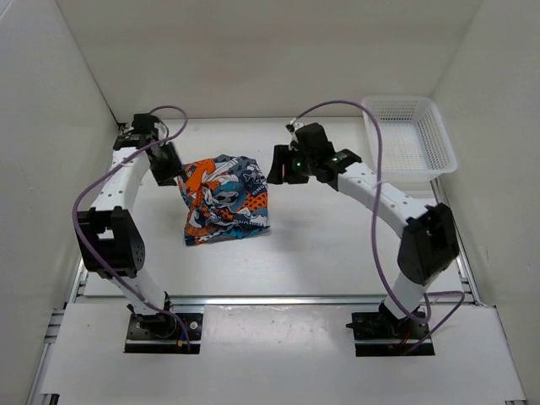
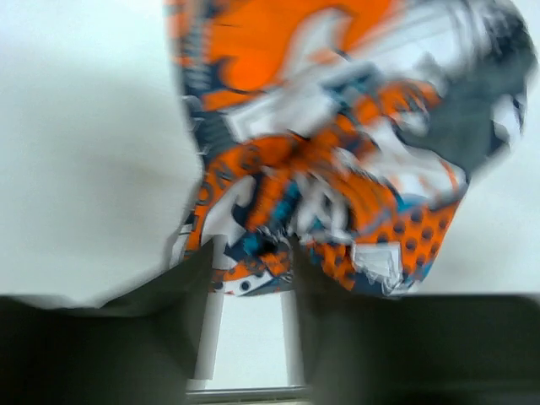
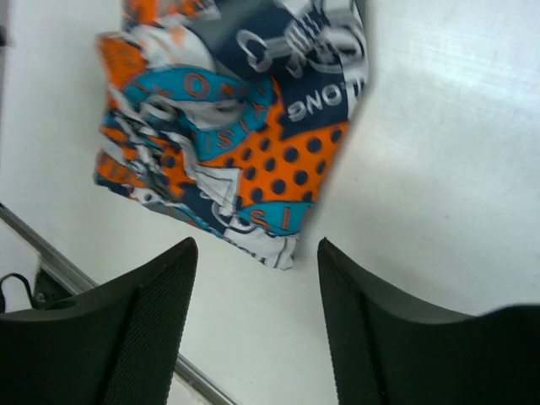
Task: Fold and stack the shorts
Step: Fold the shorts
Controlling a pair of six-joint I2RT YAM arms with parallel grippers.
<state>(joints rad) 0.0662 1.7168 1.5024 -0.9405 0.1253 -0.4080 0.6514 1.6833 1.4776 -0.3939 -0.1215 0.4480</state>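
The shorts [image 1: 224, 199], printed in orange, turquoise, white and black, lie folded in a rumpled bundle on the white table, left of centre. My left gripper [image 1: 171, 173] is at their upper left corner. In the left wrist view its jaws [image 2: 251, 263] stand a little apart, bare table shows between the fingers [image 2: 173, 312], and the blurred shorts [image 2: 337, 126] reach up to the fingertips. My right gripper [image 1: 275, 166] hangs at the bundle's upper right edge. It [image 3: 256, 250] is open and holds nothing, with the shorts [image 3: 228, 118] just beyond its fingertips.
A white plastic mesh basket [image 1: 439, 143] stands at the back right of the table [image 1: 337, 245]. White walls enclose the table on three sides. A metal rail [image 1: 278, 299] runs along the near edge, ahead of both arm bases.
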